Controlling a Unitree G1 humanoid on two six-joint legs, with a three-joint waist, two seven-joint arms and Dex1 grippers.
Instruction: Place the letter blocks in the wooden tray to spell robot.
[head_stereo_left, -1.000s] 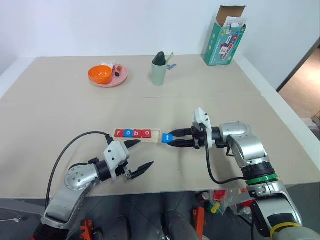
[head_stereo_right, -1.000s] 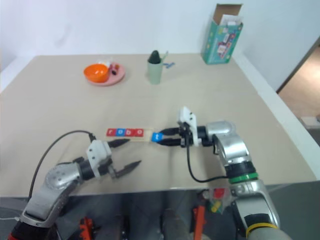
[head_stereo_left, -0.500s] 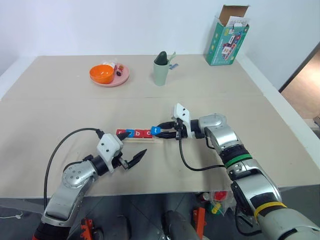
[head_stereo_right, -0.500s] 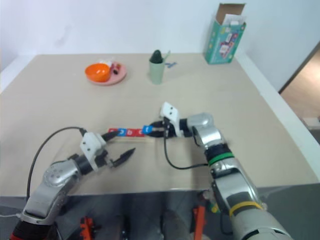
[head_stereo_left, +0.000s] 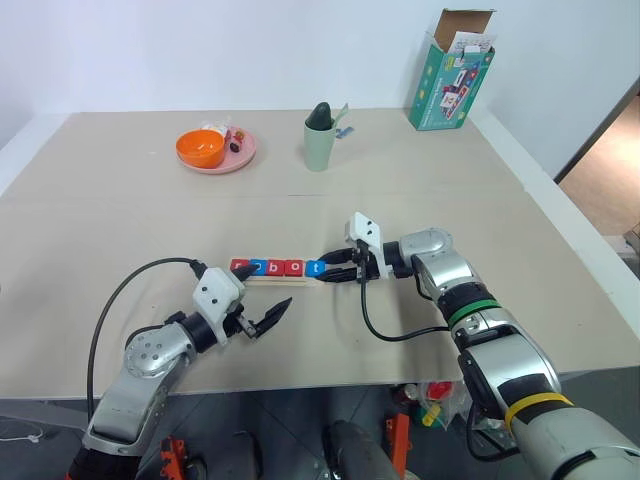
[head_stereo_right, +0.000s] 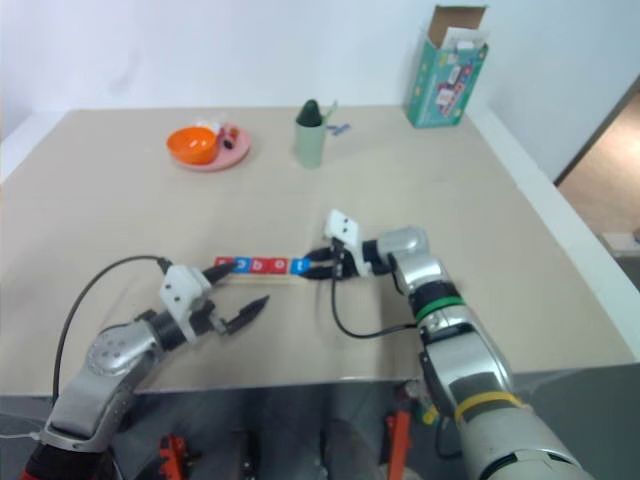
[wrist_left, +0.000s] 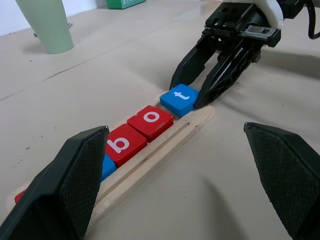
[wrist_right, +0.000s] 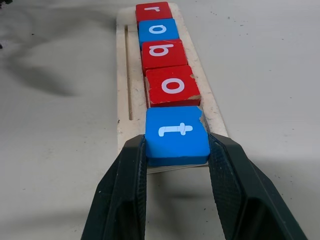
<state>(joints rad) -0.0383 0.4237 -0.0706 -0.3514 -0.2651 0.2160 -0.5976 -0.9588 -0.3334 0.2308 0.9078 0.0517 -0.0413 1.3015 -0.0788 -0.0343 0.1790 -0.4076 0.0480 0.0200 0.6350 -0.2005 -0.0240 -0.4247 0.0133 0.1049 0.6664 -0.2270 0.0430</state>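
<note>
Five letter blocks sit in a row on the wooden tray (wrist_right: 125, 75) in front of you, reading r, o, b, o, t. The blue t block (wrist_right: 176, 136) is at the end of the tray nearest your right gripper (wrist_right: 177, 165), and that gripper's two black fingers (wrist_right: 122, 190) are clamped on its two sides, one finger against each edge. The t lies flat on the tray end, its far edge just beside the red o block (wrist_right: 172, 86). Past that o, going away from the fingers, come the red b block (wrist_right: 164, 53), the blue o block (wrist_right: 158, 31) and the red r block (wrist_right: 152, 11) at the far end. The tray's groove runs bare along one side of the row.

Your left gripper (head_stereo_left: 257, 309) is spread wide, holding nothing. Its fingers (wrist_left: 80, 175) stand on either side of the tray in the left wrist view: one overlaps the r end of the row, the other is well out over bare table (head_stereo_left: 120, 230). In the head view it sits just on the near side of the tray.

Farther off on the table, well beyond both grippers, you have a pale green cup (head_stereo_left: 319, 138), a pink plate (head_stereo_left: 243, 157) carrying an orange bowl (head_stereo_left: 200, 149), and an open green box (head_stereo_left: 449, 75) at the back corner.
</note>
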